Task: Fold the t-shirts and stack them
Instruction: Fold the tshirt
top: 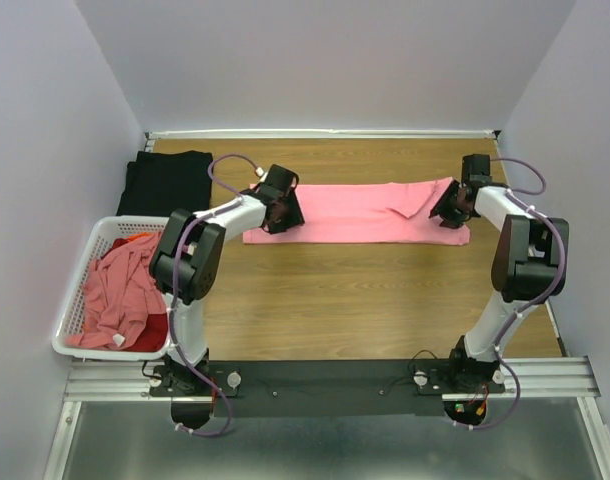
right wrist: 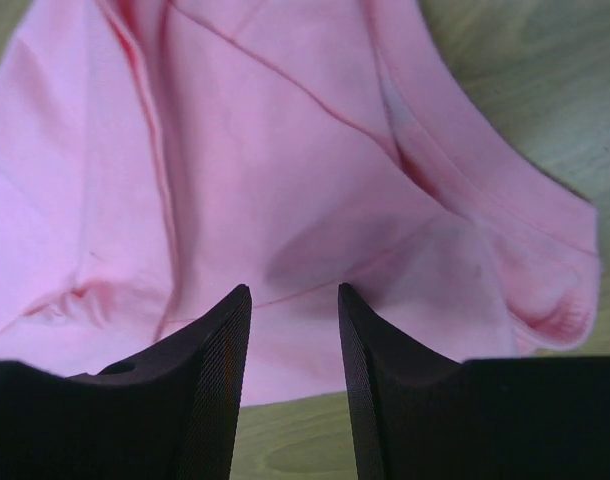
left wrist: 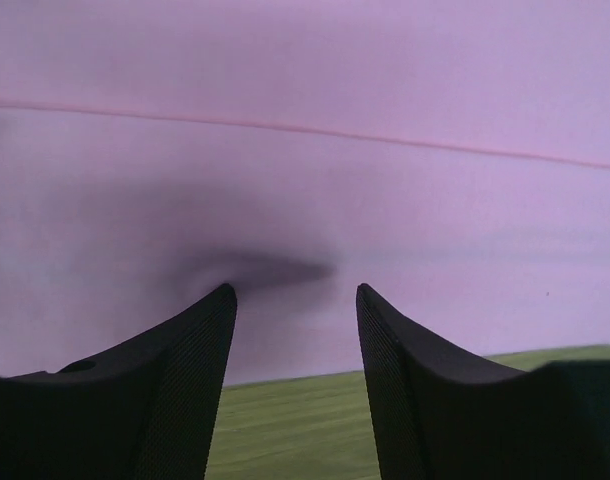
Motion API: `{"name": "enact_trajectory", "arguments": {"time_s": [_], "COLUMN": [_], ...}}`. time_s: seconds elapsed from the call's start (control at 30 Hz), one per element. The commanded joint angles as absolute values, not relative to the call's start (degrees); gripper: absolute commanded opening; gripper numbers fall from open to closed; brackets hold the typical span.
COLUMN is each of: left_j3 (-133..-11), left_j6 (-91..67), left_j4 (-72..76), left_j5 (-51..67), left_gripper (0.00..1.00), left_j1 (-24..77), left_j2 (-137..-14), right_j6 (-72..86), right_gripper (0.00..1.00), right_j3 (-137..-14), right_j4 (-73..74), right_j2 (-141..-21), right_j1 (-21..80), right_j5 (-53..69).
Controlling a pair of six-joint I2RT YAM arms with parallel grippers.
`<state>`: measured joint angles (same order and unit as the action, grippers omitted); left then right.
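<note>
A salmon-pink t-shirt [top: 360,213] lies folded lengthwise into a long strip across the far middle of the wooden table. My left gripper [top: 282,212] is at its left end; in the left wrist view the gripper [left wrist: 296,290] is open just above the smooth pink cloth [left wrist: 315,180]. My right gripper [top: 451,208] is at the shirt's right end, over a folded-in sleeve; in the right wrist view the gripper [right wrist: 294,290] is open above the wrinkled cloth [right wrist: 285,160]. A folded black t-shirt [top: 167,182] lies at the far left.
A white slatted basket [top: 77,300] at the left holds several crumpled pink and red shirts [top: 120,290]. Walls close in on the left, right and back. Bare wood [top: 355,300] lies between the shirt and the arm bases.
</note>
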<state>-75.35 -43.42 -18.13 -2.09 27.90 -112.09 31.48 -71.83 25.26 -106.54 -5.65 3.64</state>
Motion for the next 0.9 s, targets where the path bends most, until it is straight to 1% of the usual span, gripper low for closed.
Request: {"name": "enact_trajectory", "arguments": {"time_s": [0.0, 0.13, 0.23, 0.37, 0.43, 0.5, 0.57, 0.6, 0.67, 0.73, 0.8, 0.87], "left_j3": [-73.13, -69.62, -64.70, -54.18, -51.08, -46.87, -43.88, -43.25, -42.89, -44.03, -47.88, -53.14], "left_j6": [-43.25, -43.07, -43.15, -43.42, -43.59, -43.77, -44.03, -44.21, -44.21, -44.12, -44.64, -46.57], "left_j4": [-17.40, -18.98, -19.51, -19.69, -20.12, -21.00, -22.23, -23.02, -23.64, -24.34, -26.10, -27.85], "left_j5": [-6.06, -6.42, -6.77, -6.68, -6.94, -7.29, -7.47, -7.82, -7.91, -7.47, -6.77, -6.68], "left_gripper": [0.61, 0.61, 0.60, 0.60, 0.60, 0.60, 0.60, 0.60, 0.61, 0.63, 0.65, 0.66], "left_j1": [25.41, 23.47, 22.24, 20.57, 19.87, 19.16, 18.99, 18.98, 19.07, 19.42, 20.65, 24.68], "left_j2": [-112.41, -112.15, -109.43, -101.72, -98.89, -94.51, -90.55, -89.22, -85.72, -83.68, -81.31, -80.34], "right_j6": [31.72, 32.87, 33.84, 34.71, 34.72, 34.98, 35.24, 35.42, 35.77, 35.42, 35.07, 35.24], "right_gripper": [0.48, 0.48, 0.48, 0.49, 0.49, 0.50, 0.51, 0.51, 0.53, 0.54, 0.54, 0.54], "right_j3": [-67.43, -63.12, -58.20, -50.82, -48.26, -44.66, -40.81, -39.39, -37.63, -38.58, -42.08, -44.90], "right_j4": [24.44, 24.26, 24.35, 25.22, 26.19, 28.47, 29.96, 30.06, 30.15, 30.15, 30.32, 30.32], "right_j2": [-103.98, -103.54, -101.35, -94.33, -92.03, -88.27, -85.18, -81.69, -78.59, -75.17, -74.01, -73.65], "right_j1": [-6.15, -6.15, -6.15, -6.15, -6.15, -6.15, -6.15, -6.15, -6.06, -6.06, -6.06, -6.06], "right_j5": [-2.98, -4.39, -4.13, -2.90, -2.20, -0.36, 4.11, 5.70, 9.64, 11.42, 13.53, 15.54]}}
